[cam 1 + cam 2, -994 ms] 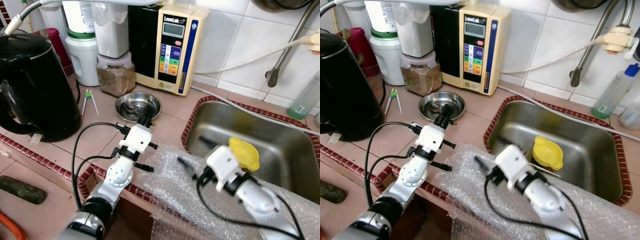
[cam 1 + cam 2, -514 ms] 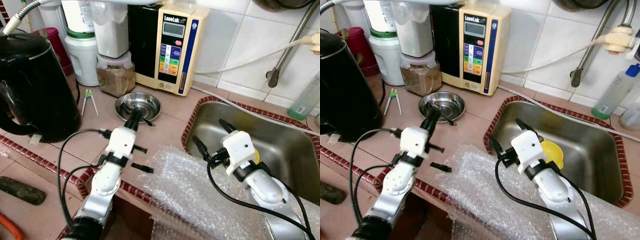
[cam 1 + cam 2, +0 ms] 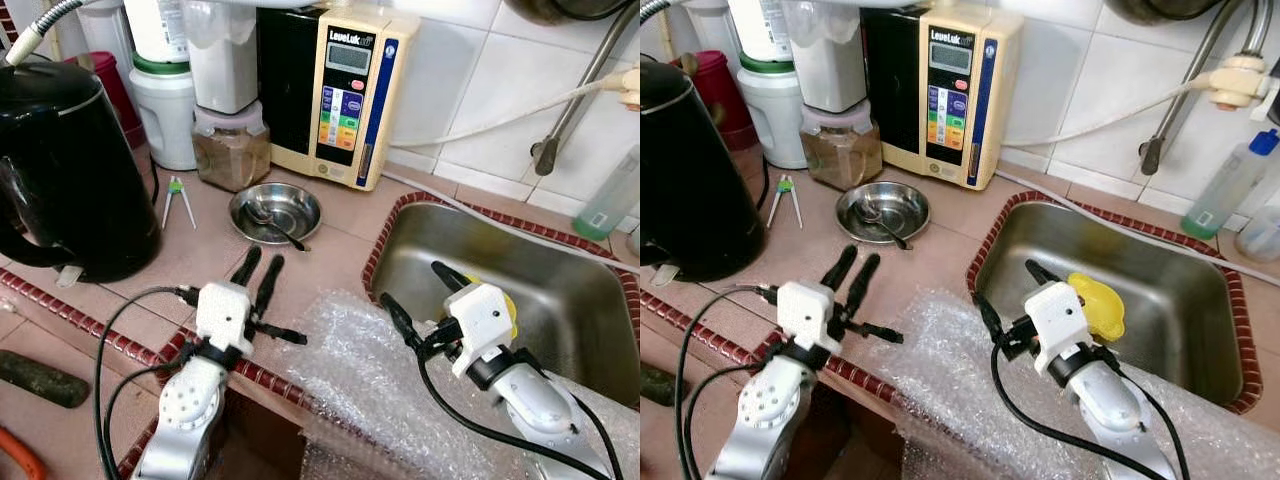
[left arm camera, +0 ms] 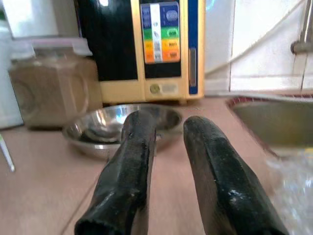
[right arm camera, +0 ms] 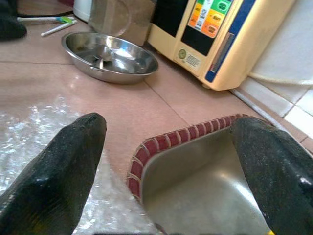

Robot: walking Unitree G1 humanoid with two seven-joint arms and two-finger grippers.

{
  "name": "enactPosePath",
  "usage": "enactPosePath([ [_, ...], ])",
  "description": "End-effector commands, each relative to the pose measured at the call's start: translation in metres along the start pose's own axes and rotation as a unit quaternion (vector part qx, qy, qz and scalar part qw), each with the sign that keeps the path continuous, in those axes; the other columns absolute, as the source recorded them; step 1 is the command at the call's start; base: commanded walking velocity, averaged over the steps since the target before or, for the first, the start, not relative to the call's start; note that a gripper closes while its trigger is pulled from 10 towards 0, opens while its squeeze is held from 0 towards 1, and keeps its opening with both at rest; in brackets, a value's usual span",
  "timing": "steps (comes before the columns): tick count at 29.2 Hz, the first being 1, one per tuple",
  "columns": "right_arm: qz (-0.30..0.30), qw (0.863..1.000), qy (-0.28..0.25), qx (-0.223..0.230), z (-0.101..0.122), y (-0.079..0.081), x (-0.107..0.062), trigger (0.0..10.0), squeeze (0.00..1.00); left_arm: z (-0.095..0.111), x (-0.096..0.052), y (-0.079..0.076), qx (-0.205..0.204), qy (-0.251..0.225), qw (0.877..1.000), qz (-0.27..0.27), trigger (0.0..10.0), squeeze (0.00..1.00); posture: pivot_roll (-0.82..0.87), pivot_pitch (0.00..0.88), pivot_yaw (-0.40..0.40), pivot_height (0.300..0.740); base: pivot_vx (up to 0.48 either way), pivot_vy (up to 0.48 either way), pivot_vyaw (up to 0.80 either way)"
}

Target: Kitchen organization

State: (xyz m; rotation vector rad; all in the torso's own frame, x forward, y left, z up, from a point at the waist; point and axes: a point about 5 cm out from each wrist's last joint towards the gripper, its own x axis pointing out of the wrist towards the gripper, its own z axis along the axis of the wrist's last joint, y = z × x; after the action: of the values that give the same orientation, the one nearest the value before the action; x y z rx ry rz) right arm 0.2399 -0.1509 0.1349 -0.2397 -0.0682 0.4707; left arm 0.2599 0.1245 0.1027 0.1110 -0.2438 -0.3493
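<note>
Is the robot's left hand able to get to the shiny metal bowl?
Probably yes: the left hand points at the round shiny metal bowl over bare countertop, with nothing between.

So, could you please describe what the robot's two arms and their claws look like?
Both arms are silver metal with rounded joint housings, and each wrist carries a boxy white module. Loose black cables loop along each arm to that module. The left claw and the right claw each have two long matte black fingers, thick and rounded at the tips. The left arm's round joint housing shows a ring of small holes.
</note>
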Motion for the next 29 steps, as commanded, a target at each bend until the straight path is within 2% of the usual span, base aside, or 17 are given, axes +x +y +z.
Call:
enactPosePath([
  [1,-0.005,1.0,-0.004,-0.002,0.003,0.0,-0.001,10.0,0.0,0.003,0.003,-0.001,0.003,0.0,1.0,-0.006,10.0,1.0,0.13,0.0,-0.079,0.74,0.0,0.0,0.0],
  [5,-0.005,1.0,0.002,0.008,0.002,0.002,-0.001,10.0,0.0,0.0,0.002,0.003,-0.012,0.024,1.0,0.005,10.0,1.0,0.12,0.0,-0.076,0.74,0.0,0.0,-0.14],
  [13,-0.007,1.0,0.005,0.004,0.003,0.002,-0.001,10.0,0.0,0.001,0.005,-0.002,0.001,0.026,1.0,0.001,10.0,1.0,0.11,0.0,-0.072,0.74,0.0,0.0,-0.6],
  [15,-0.003,1.0,0.005,0.006,0.003,0.004,-0.002,10.0,0.0,0.002,0.006,-0.005,-0.014,0.021,1.0,-0.007,10.0,1.0,0.11,0.0,-0.072,0.74,0.0,0.0,-0.43],
  [25,0.027,1.0,0.011,0.006,0.006,0.012,-0.007,10.0,0.0,-0.002,0.013,-0.004,0.013,0.026,0.999,0.016,10.0,1.0,0.08,0.0,-0.085,0.74,0.0,0.0,0.0],
  [26,0.046,0.999,0.013,0.02,0.007,0.017,-0.009,10.0,0.0,-0.003,0.015,-0.005,0.028,0.024,0.999,0.02,10.0,1.0,0.07,0.0,-0.086,0.74,0.0,0.0,0.0],
  [27,0.046,0.999,0.013,0.02,0.007,0.017,-0.009,10.0,0.0,-0.003,0.015,-0.005,0.028,0.024,0.999,0.02,10.0,1.0,0.07,0.0,-0.086,0.74,0.0,0.0,0.0],
  [29,0.081,0.996,0.023,0.029,0.007,0.028,-0.013,10.0,0.0,-0.005,0.021,-0.01,0.035,0.02,0.999,0.013,10.0,1.0,0.06,0.0,-0.088,0.74,0.0,0.0,0.0],
])
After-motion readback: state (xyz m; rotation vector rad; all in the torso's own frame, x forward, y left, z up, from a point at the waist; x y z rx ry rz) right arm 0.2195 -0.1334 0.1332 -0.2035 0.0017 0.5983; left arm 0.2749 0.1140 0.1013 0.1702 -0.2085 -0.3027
